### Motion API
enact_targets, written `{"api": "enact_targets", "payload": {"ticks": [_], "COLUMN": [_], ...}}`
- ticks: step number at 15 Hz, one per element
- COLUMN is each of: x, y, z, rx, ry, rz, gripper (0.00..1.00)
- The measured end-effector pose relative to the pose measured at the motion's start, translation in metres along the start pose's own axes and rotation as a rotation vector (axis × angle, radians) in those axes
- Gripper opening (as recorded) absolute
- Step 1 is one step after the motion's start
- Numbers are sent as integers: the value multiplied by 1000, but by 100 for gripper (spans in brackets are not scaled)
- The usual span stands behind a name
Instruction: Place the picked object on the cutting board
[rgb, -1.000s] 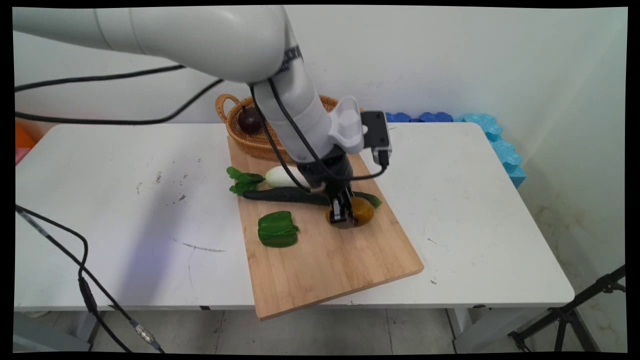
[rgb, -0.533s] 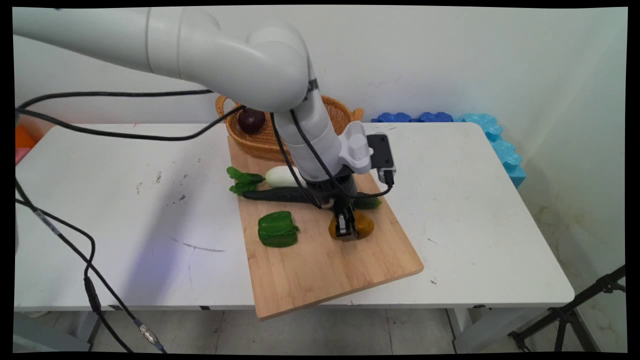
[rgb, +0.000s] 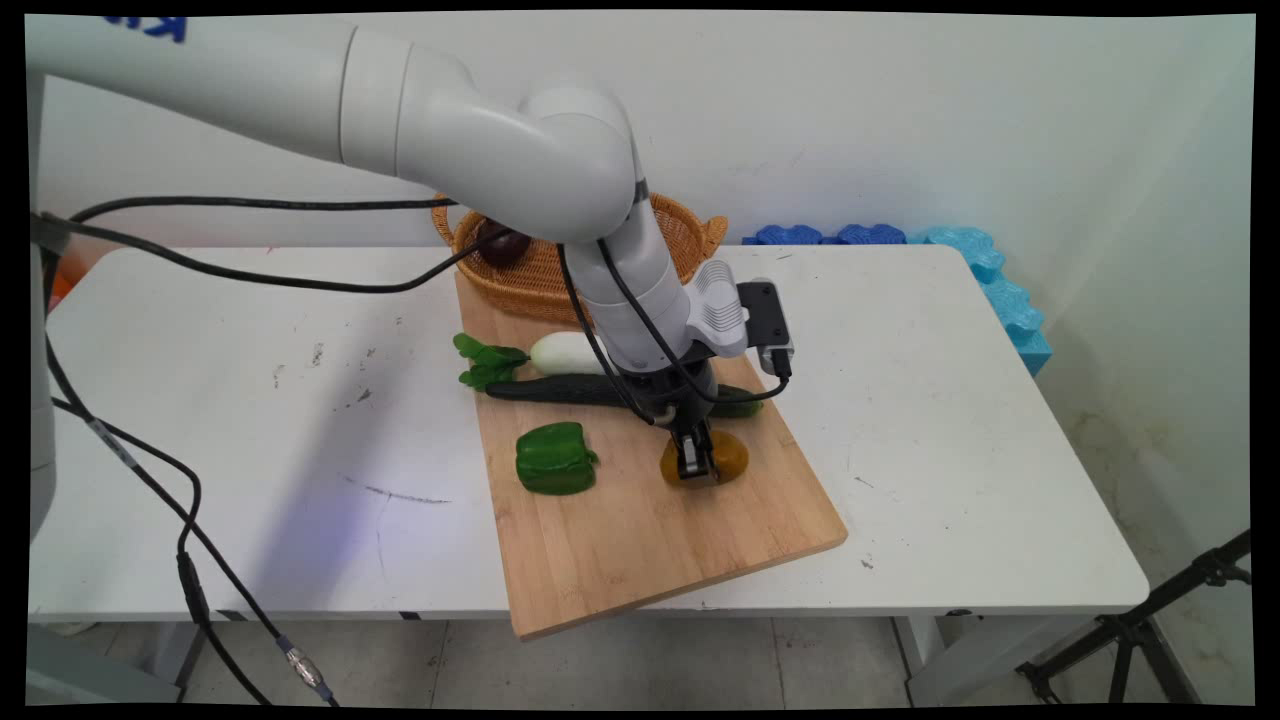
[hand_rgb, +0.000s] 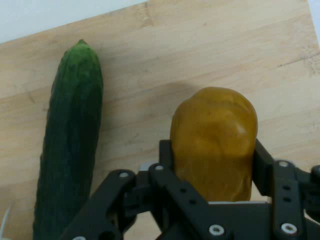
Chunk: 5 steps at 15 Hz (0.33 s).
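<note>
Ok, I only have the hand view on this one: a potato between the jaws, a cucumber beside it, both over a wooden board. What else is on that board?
Observer: A green pepper lies on the board, to the left of the potato in the main view and apart from it.
Operator: Anything beyond the cucumber?
Observer: A white vegetable with green leaves lies just behind the cucumber, alongside it.
Operator: And at the far end?
Observer: A wicker basket stands there, with a dark round fruit inside, partly hidden by the arm.
</note>
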Motion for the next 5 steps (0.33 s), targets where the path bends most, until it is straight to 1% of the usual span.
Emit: {"api": "enact_targets", "payload": {"ticks": [1, 2, 5], "x": [0, 0, -1], "y": [-1, -2, -5], "z": [2, 3, 2], "rx": [0, 0, 6], "ry": [0, 1, 10], "rz": [-5, -9, -20], "gripper": [0, 100, 100]}}
